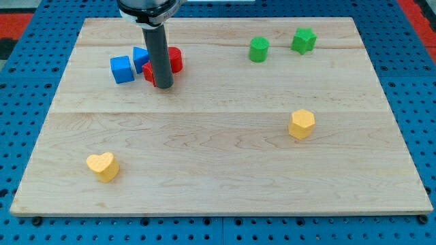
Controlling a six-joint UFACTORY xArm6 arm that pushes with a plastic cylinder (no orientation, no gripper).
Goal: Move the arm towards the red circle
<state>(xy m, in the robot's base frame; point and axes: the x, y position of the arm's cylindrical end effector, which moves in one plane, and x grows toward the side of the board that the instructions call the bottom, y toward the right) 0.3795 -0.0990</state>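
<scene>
The pale wooden bench (218, 184) is seen carrying every block. No claw is fitted, so no grasp can be told; my tip (164, 86) is set against a red block (175, 58) and a second red block (150, 73), shapes hidden by the rod. Just to its left lie a blue cube-like block (122, 69) and another blue block (140, 58).
</scene>
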